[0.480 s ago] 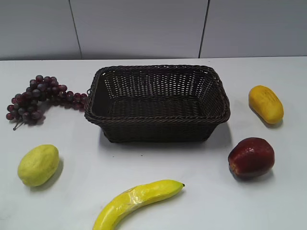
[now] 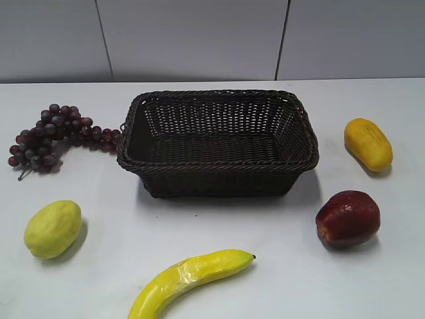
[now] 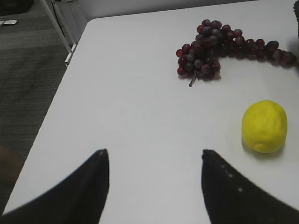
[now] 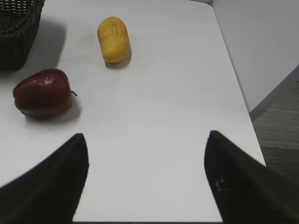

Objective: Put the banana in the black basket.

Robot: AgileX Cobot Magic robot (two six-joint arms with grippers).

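Observation:
The banana (image 2: 189,278) lies on the white table at the front centre of the exterior view, dark tip pointing right. The black basket (image 2: 217,161) stands empty behind it at the table's middle; one corner shows in the right wrist view (image 4: 16,32). Neither gripper shows in the exterior view. My left gripper (image 3: 153,153) is open and empty above bare table near the left edge. My right gripper (image 4: 147,137) is open and empty above bare table near the right front corner. The banana is in neither wrist view.
Dark red grapes (image 2: 50,136) (image 3: 219,46) lie at the left, a yellow-green lemon-like fruit (image 2: 53,228) (image 3: 264,126) at front left. A red apple (image 2: 348,218) (image 4: 43,92) and an orange-yellow oval fruit (image 2: 368,143) (image 4: 113,38) lie at the right. The table edges are close to both grippers.

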